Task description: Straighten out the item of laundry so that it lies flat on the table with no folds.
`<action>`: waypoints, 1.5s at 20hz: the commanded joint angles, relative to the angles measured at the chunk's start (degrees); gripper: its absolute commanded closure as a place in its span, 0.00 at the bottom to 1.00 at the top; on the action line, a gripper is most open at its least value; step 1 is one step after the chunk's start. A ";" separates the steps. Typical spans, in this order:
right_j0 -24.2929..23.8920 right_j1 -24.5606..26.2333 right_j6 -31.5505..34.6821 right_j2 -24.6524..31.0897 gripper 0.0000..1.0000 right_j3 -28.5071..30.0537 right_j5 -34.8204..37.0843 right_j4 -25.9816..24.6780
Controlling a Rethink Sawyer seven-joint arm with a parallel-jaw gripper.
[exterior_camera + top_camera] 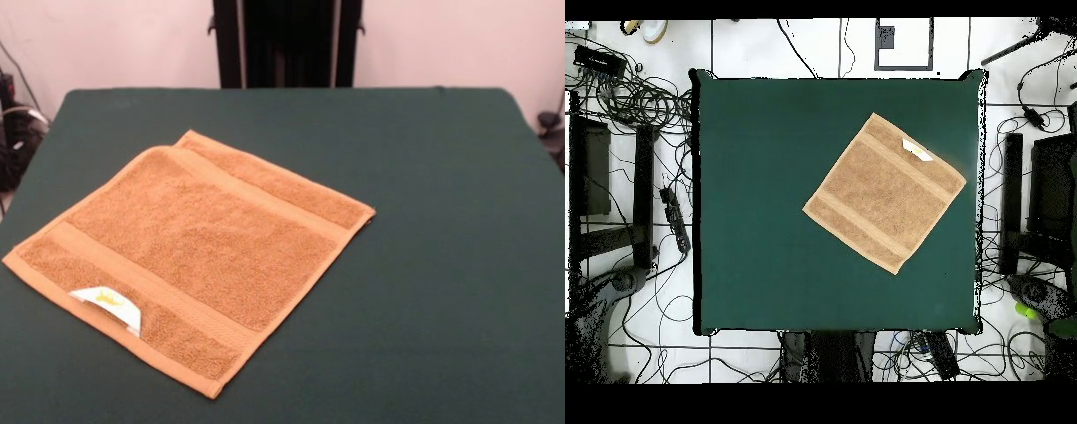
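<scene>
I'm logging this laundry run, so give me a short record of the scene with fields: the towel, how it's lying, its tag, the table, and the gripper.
item: orange-tan towel
state: spread flat, no fold visible, turned at an angle to the table edges
bands: two flat woven bands across it
tag: small white tag at the hem, on the edge nearest the front camera
surface: dark green table, much of it bare around the towel
gripper: not in view in either view

Tan towel (885, 193) flat, turned diamond-wise, on green table (765, 200)
</scene>
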 commanded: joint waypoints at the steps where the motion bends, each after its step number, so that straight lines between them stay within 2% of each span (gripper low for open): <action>1: 5.41 0.23 -5.68 2.64 1.00 8.68 7.39 0.99; 7: 5.21 -3.57 -9.19 1.02 1.00 1.05 21.81 1.06; 11: 3.79 -6.54 -14.53 1.33 1.00 -10.48 37.18 -0.99; 14: 2.75 -7.69 -18.80 2.22 1.00 -17.15 40.79 -3.27; 17: 3.07 -6.51 -19.86 2.74 1.00 -19.71 42.74 -4.89; 25: 1.98 -0.96 -23.00 3.36 1.00 -12.76 31.72 -6.70; 30: 1.46 -1.54 -22.84 2.74 1.00 -11.39 30.99 -5.87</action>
